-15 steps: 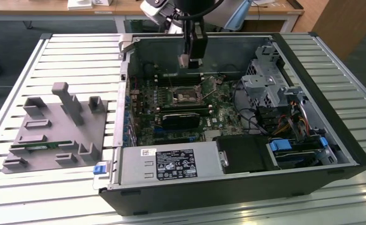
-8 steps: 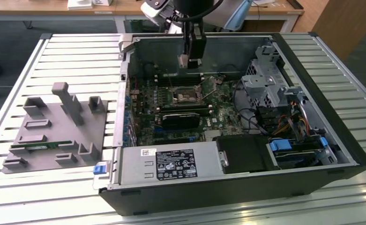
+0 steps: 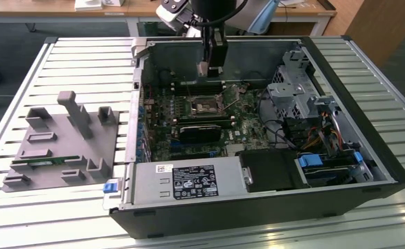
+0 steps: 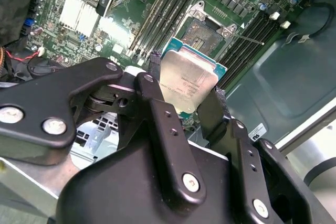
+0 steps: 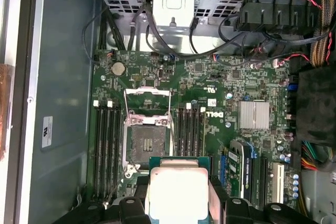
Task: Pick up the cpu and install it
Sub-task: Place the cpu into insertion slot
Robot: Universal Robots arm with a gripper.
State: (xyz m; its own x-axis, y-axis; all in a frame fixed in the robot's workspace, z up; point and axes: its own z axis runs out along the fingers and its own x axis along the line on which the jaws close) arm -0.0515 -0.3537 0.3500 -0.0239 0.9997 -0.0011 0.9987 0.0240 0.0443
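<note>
Silvery metal, one cpu [image 4: 186, 85] between two jaws, one socket [image 5: 148, 140]

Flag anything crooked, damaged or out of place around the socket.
Nothing stands out. The cpu sits gripped in the claw above the motherboard, apart from the socket, which lies open and empty. No damage shows.
</note>
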